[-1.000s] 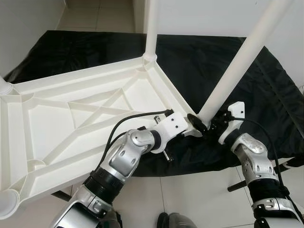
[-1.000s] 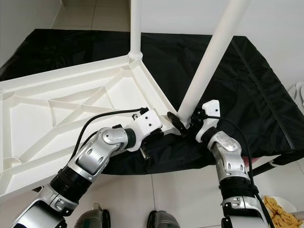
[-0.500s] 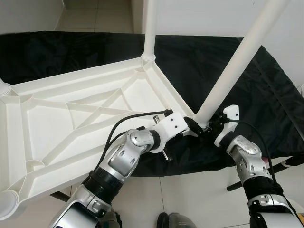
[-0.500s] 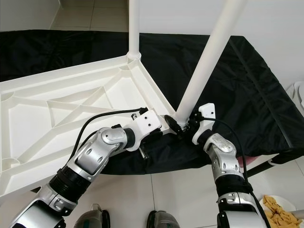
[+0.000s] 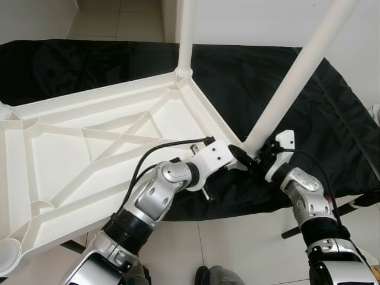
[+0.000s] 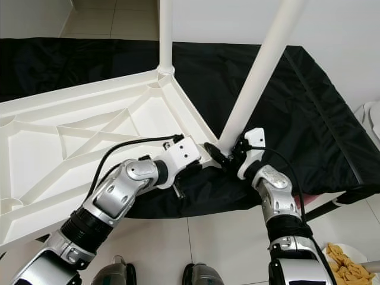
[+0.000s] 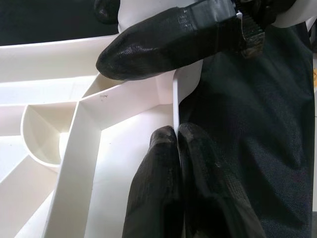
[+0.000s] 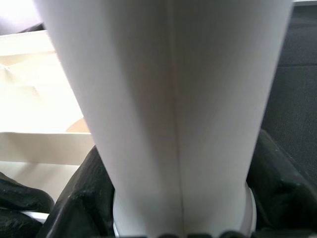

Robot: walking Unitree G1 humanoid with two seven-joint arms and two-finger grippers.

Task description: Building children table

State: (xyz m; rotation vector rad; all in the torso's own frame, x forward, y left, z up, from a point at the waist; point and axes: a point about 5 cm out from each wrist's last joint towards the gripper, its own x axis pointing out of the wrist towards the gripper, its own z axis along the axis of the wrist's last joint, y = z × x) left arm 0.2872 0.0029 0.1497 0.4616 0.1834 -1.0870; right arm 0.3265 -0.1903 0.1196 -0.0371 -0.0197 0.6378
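Two grippers on one corner: left gripper pinches the tabletop rim beside the socket, right gripper clamps the tilted leg at its base there — stand leg upright, then press straight in.

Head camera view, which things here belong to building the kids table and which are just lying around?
Job:
tabletop, upside down
fitted leg
tilted leg, held by right gripper
left gripper, clamped on tabletop's rim

Lying about:
black cloth
crumpled yellow cloth on the floor
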